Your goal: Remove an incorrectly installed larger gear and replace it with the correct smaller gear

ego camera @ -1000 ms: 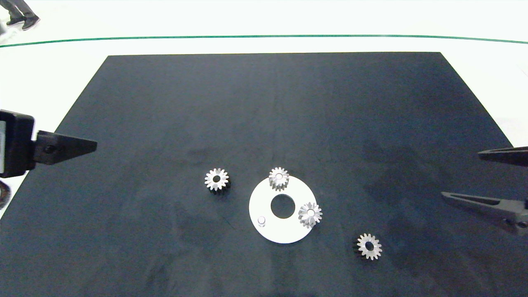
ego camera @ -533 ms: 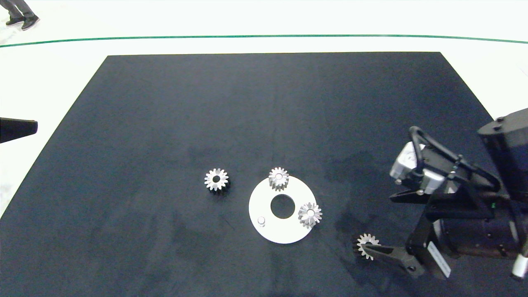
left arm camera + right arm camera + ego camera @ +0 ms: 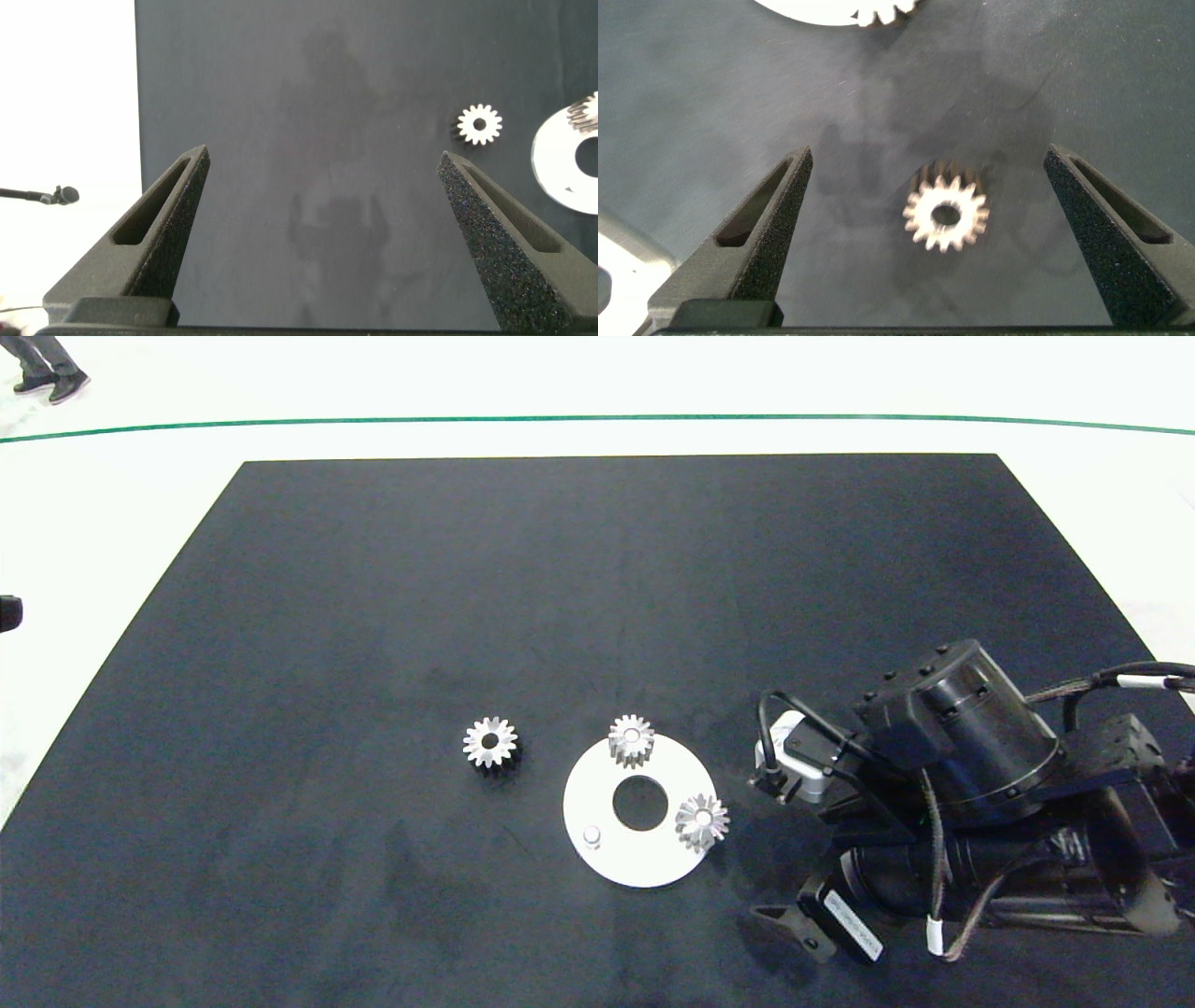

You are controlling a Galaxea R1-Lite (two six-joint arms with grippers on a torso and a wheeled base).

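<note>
Your right gripper (image 3: 938, 238) hovers, jaws open, over a loose gear (image 3: 945, 214); the plate's (image 3: 644, 863) third peg (image 3: 592, 836) stands empty.

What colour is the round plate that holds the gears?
White; the plate shows best in the head view.

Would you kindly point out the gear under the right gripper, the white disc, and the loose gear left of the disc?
smaller gear (image 3: 945, 214): right wrist view, toothed top face beside the bore.
white disc (image 3: 597, 798): head view, bare face left of its centre hole.
loose gear (image 3: 480, 742): head view, top face beside the bore.
</note>
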